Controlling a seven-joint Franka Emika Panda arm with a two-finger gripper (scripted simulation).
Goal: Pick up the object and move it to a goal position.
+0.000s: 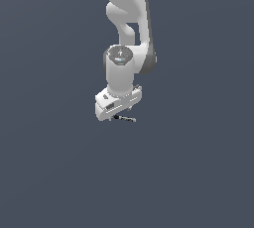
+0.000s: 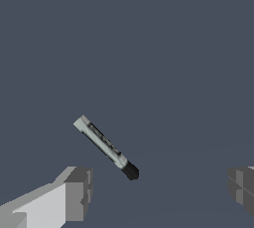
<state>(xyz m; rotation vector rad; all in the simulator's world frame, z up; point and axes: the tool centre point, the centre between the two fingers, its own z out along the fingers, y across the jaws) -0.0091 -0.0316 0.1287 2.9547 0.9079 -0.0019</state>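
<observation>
Between the spread jaws, the object [image 2: 105,147]

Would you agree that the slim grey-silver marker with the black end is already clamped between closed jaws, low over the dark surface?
Not quite: the wrist view shows the jaws spread wide apart, with the slim grey-silver marker lying free between them, untouched. It is indeed low over the dark surface.

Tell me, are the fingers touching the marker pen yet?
Apart. In the wrist view the marker pen lies between the two open fingers, with bare floor showing between it and each one.
</observation>
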